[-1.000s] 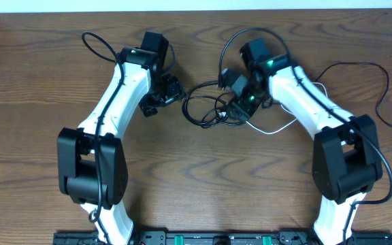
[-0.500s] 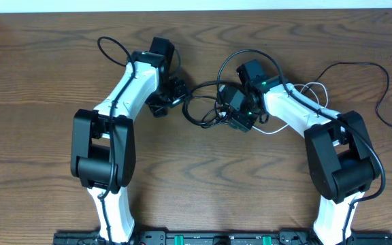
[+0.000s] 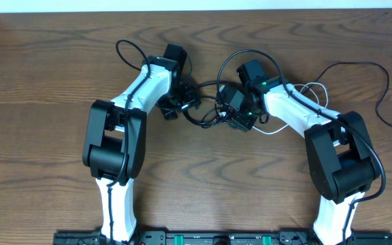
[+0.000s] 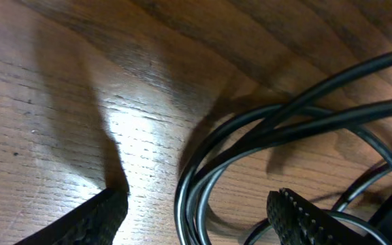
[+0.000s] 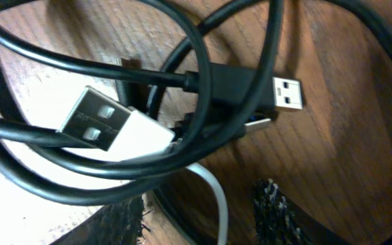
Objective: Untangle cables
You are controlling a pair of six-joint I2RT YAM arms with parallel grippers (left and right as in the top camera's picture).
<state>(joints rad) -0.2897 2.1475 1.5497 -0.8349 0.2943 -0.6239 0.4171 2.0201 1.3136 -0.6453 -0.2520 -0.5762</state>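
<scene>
Cables (image 4: 305, 128) tangled overhead, white plug (image 5: 114, 126) visible only at wrist, left end effector (image 4: 196, 205) and right end effector (image 5: 199, 209) seemingly open, empty

From my remote seat, this reads as a robotics lab or test station, not a home. A bare wood-grain bench (image 3: 39, 102) fills the overhead view. The left arm (image 3: 138, 95) and right arm (image 3: 298, 102), white with black joints, rise from a black rail (image 3: 203, 238) along its near edge. A pale wall (image 3: 182, 5) runs behind. The only loose things are thin cables (image 3: 206, 112) with USB plugs (image 5: 114, 126).
</scene>
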